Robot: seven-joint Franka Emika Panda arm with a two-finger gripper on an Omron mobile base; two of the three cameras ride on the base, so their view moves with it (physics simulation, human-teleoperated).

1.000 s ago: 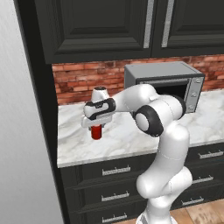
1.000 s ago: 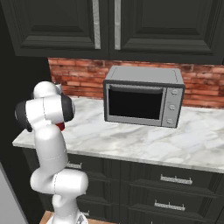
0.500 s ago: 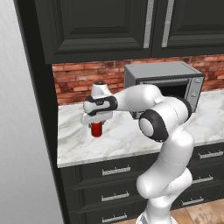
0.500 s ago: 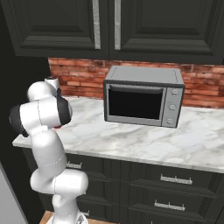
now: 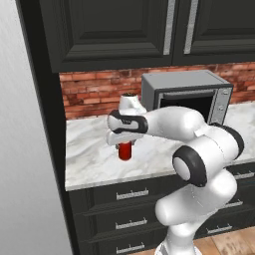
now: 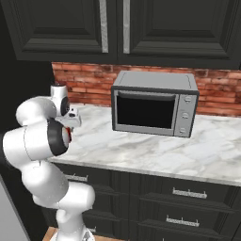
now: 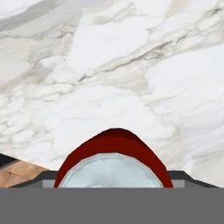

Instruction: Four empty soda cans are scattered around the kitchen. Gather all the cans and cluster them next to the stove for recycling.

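One soda can point(image 5: 125, 151), red with a silver top, hangs upright just over the marble counter point(image 5: 87, 162) near its left end. My gripper point(image 5: 125, 144) comes down on it from above and is shut on it. In the hand view the can's silver lid and red shoulder point(image 7: 113, 146) sit between my two dark fingertips point(image 7: 47, 176). From the right base view only a red sliver of the can point(image 6: 70, 134) peeks past my arm, under the hand point(image 6: 70, 118). The stove is out of view.
A grey microwave point(image 5: 187, 97) point(image 6: 153, 108) stands on the counter to the right of the can, against the brick wall. Dark upper cabinets point(image 5: 129, 30) hang overhead. A tall dark panel point(image 5: 47, 124) closes off the counter's left end. Drawers point(image 6: 183, 197) run below.
My gripper has carried the can a short way to the right, toward the microwave. The arm's elbow has swung with it. The microwave and counter have stayed in place.
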